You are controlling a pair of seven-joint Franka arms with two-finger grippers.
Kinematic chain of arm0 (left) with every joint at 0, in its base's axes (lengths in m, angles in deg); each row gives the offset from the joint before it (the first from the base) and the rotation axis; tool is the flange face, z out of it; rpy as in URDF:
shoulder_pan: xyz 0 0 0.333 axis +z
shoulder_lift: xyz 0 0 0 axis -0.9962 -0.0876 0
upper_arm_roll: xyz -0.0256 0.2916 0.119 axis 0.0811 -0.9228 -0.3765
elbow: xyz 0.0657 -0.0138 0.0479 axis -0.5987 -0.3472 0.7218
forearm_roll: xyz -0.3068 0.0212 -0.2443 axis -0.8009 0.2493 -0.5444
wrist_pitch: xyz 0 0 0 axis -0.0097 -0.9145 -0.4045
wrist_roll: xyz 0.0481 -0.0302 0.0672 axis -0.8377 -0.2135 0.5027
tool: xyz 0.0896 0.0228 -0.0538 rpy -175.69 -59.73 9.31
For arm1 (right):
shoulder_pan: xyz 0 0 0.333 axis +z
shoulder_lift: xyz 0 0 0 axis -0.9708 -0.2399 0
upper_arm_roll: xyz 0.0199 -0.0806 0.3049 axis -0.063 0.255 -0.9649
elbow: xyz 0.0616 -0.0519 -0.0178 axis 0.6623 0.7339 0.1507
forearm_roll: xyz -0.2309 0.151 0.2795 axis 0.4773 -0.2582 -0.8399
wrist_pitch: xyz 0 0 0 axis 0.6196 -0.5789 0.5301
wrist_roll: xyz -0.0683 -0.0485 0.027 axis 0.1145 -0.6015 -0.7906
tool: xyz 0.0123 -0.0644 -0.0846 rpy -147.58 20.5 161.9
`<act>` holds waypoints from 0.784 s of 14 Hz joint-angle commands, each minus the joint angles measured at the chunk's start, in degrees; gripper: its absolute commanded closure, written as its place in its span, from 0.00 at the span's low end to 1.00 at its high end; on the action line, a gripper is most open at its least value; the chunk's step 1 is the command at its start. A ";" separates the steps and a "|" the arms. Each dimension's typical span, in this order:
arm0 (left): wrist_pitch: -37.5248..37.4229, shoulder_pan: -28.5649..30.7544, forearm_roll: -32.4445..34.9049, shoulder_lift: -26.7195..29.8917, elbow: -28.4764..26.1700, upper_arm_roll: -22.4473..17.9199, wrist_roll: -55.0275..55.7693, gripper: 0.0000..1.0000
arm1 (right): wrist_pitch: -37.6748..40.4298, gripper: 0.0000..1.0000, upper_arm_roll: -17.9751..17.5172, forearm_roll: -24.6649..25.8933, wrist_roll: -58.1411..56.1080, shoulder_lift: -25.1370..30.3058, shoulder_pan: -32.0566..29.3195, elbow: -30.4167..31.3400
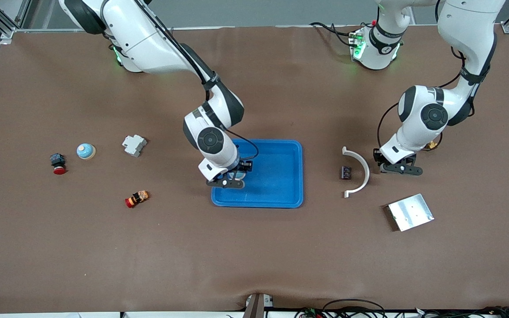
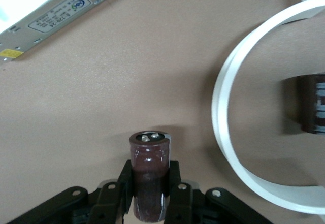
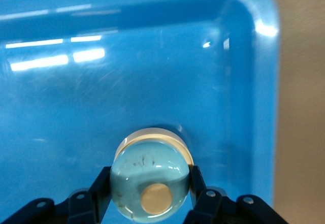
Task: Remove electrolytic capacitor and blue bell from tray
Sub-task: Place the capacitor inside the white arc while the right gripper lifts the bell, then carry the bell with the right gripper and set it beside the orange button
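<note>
A pale blue dome bell [image 3: 150, 169] with a tan button sits low in the blue tray [image 1: 281, 194], near its corner toward the right arm's end. My right gripper [image 1: 228, 181] is shut on it, a finger [image 3: 103, 181] pressed to each side. A dark brown capacitor [image 2: 150, 153] stands between the fingers of my left gripper [image 2: 151, 172], which is shut on it just above the brown table. In the front view that left gripper [image 1: 400, 169] is beside a white curved piece [image 1: 360, 170], and the capacitor it holds is hidden under it.
A second dark capacitor [image 1: 346, 172] lies inside the white arc, and a silver metal box [image 1: 410, 212] lies nearer the front camera. Toward the right arm's end lie another blue dome [image 1: 86, 151], a white module [image 1: 134, 145] and two red-capped switches [image 1: 58, 163] [image 1: 136, 198].
</note>
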 commanded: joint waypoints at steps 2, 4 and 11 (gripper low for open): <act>4.52 1.54 0.55 -2.10 -0.51 0.34 -2.02 1.00 | 6.57 1.00 1.83 0.12 -0.40 4.65 -4.16 -0.86; 5.67 1.98 0.55 -3.24 -0.42 0.34 -2.28 1.00 | 8.94 1.00 3.50 0.12 -6.08 6.24 -7.05 -0.85; 6.81 2.42 0.55 -5.01 0.10 0.34 -2.19 0.23 | 12.47 1.00 15.53 0.82 -36.56 7.65 -13.92 4.58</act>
